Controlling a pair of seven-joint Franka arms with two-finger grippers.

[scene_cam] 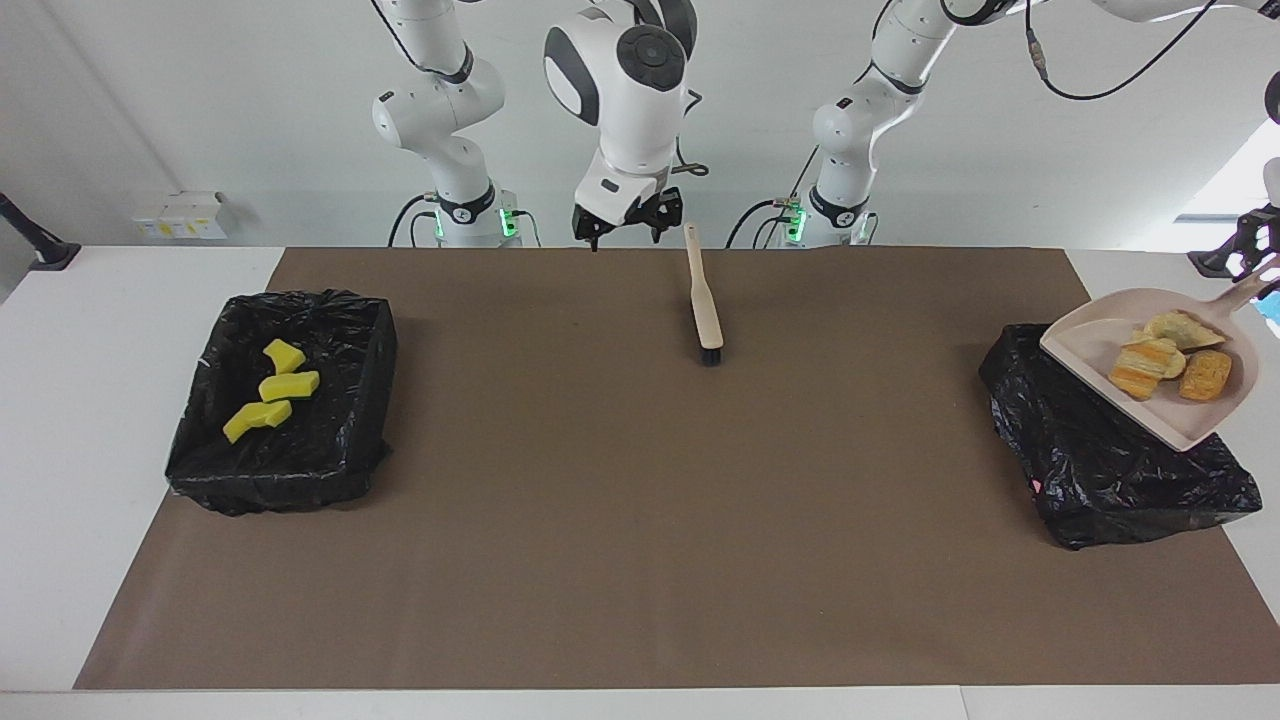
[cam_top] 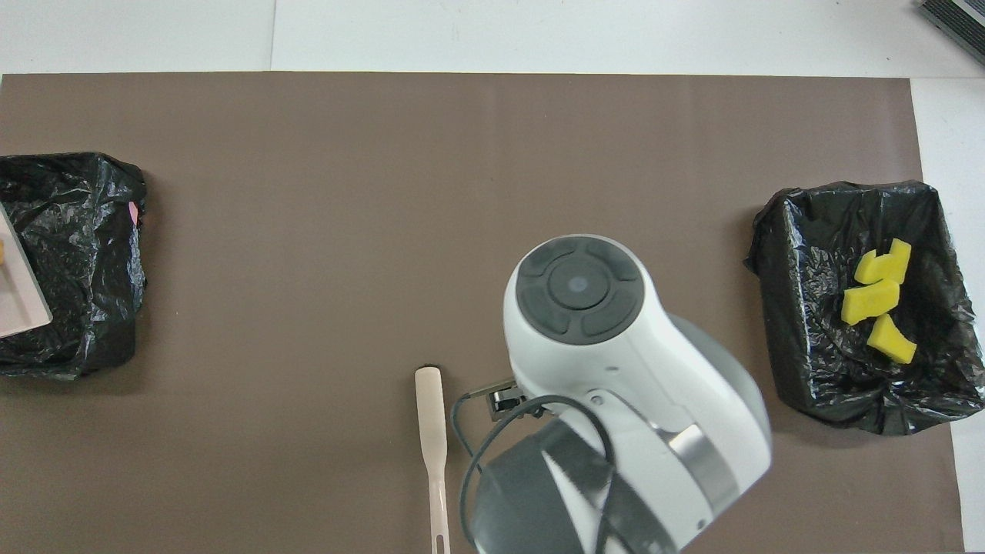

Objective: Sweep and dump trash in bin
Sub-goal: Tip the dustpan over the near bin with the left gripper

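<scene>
Dustpan point(scene_cam: 1150, 350) with tan scraps point(scene_cam: 1170, 358) hangs tilted over one black bin point(scene_cam: 1110, 450), left gripper's point(scene_cam: 1262, 262) jaws shut on its handle; right gripper point(scene_cam: 622, 222) jaws open above desk point(scene_cam: 600, 520), brush point(scene_cam: 704, 300) lying free; yellow sponges point(scene_cam: 272, 388) in second bin point(scene_cam: 290, 470).

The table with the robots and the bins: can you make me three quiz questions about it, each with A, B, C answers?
1. Where is the brush?
A. Lying on the brown mat
B. In a bin
C. In an end effector

2. How many yellow sponge pieces are in the bin at the right arm's end?
A. One
B. Three
C. Five

3. What is the dustpan doing?
A. Lying empty on the mat
B. Upside down
C. Held up over the other bin with scraps in it

Answers:
1 A: it lies alone on the mat, the open right end effector beside it.
2 B: three show.
3 C: the left end effector holds its handle.
</scene>
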